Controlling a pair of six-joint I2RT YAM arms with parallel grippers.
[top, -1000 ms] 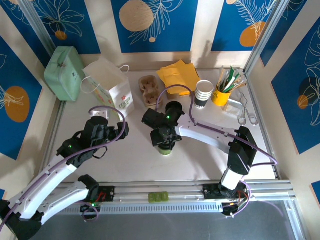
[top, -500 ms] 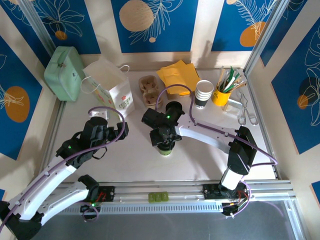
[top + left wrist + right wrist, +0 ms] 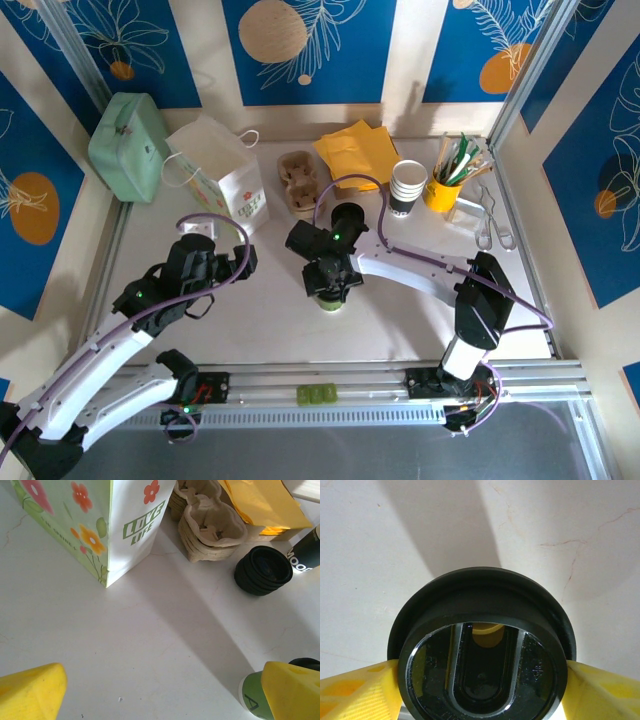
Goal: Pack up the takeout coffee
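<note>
Takeout coffee [image 3: 330,299]: it is stood upright on the white table [image 3: 400,325], near the middle, directly under the right gripper [image 3: 328,284]. Its light-green side is seen at the lower right of the left wrist view.
Lid [image 3: 482,660]: round, black and glossy, it is seated on the cup and seen from straight above.
Right claw: its yellow fingers [image 3: 355,690] are set one on each side of the cup, at the lid's edge. Contact with the cup wall is hidden by the lid, so a firm hold cannot be told.
Left gripper [image 3: 162,680]: it is spread wide, and nothing is held between the yellow tips. It is kept to the left of the cup, apart from it.
Flowered paper bag [image 3: 225,180]: it is stood upright at the back left.
Pulp cup carriers [image 3: 298,180]: they are stacked just right of the bag.
Black lid stack [image 3: 263,570]: it is placed beside the carriers.
Yellow napkins [image 3: 355,150]: they are laid behind the carriers.
Dark cup stack [image 3: 407,187]: it is stood at the back right, beside a yellow cup of straws [image 3: 440,190].
</note>
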